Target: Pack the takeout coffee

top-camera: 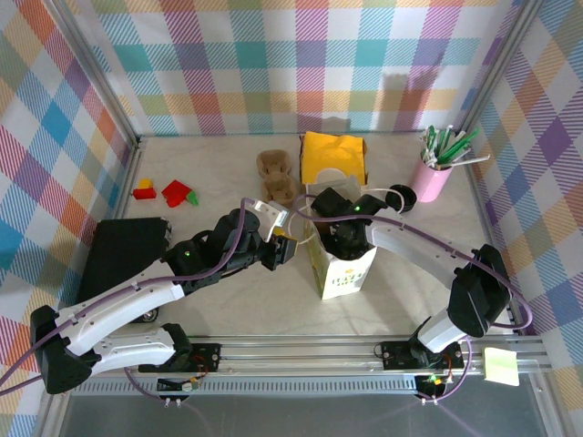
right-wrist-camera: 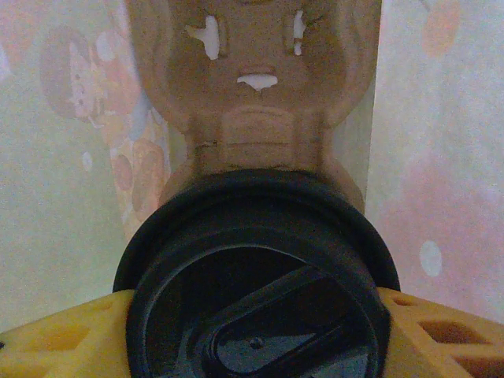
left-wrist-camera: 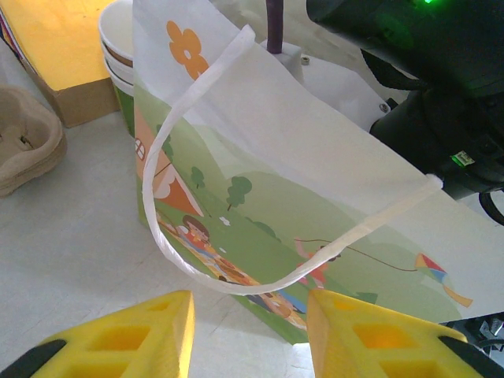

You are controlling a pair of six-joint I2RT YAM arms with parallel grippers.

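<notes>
While the right gripper (right-wrist-camera: 252, 335) reaches down inside the paper bag (top-camera: 348, 269), it is clamped on the takeout coffee (right-wrist-camera: 256, 268). The black lid sits between its yellow fingers (right-wrist-camera: 55, 342), and the cup body under the lid is hidden. Just beyond the gripper, deeper in the bag, lies a brown pulp tray (right-wrist-camera: 260, 94), with the bag walls close on either side. I judge the cup is about to be seated in that tray and is not yet released.

The left gripper (left-wrist-camera: 248, 331) stands partly open and holds nothing. The bag's white handle loop (left-wrist-camera: 370, 228) hangs just ahead of its fingertips, apart from them. Further ahead and to its left, on the bench (left-wrist-camera: 79, 236), stand a stack of paper cups (left-wrist-camera: 118, 39), a yellow box (left-wrist-camera: 55, 47) and a second pulp tray (left-wrist-camera: 27, 138).

The main risk is the bag, which nothing steadies. If the right arm rubs a wall on its way down or out, the light paper could slide, lean or topple with the drink inside. The view past the lid is tight, so the cup base may land on a ridge of the tray and not in a well. If it were let go there, it would tip and the lid might pop. The drooping loop could also snag a finger.
</notes>
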